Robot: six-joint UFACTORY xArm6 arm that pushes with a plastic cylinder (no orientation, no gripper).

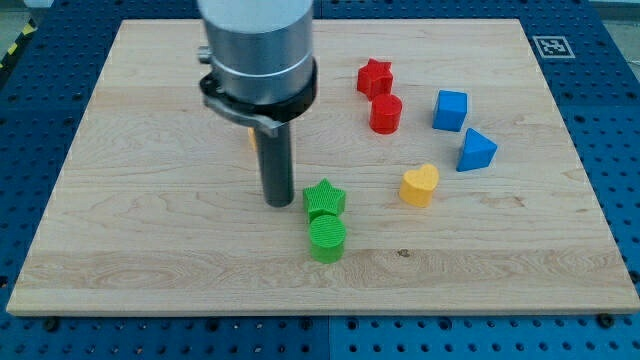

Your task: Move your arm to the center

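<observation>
My tip (278, 203) rests on the wooden board (150, 230), a little left of the view's middle. A green star (324, 199) lies just to the right of the tip, apart from it by a small gap. A green cylinder (327, 239) touches the star from below. A sliver of a yellow or orange block (252, 137) shows behind the rod, mostly hidden. A yellow heart (420, 185) lies right of the middle.
A red star (374, 77) and a red cylinder (385, 114) sit at the upper middle right. A blue cube (450, 110) and a blue triangular block (476, 150) lie further right. A fiducial tag (551, 45) marks the board's top right corner.
</observation>
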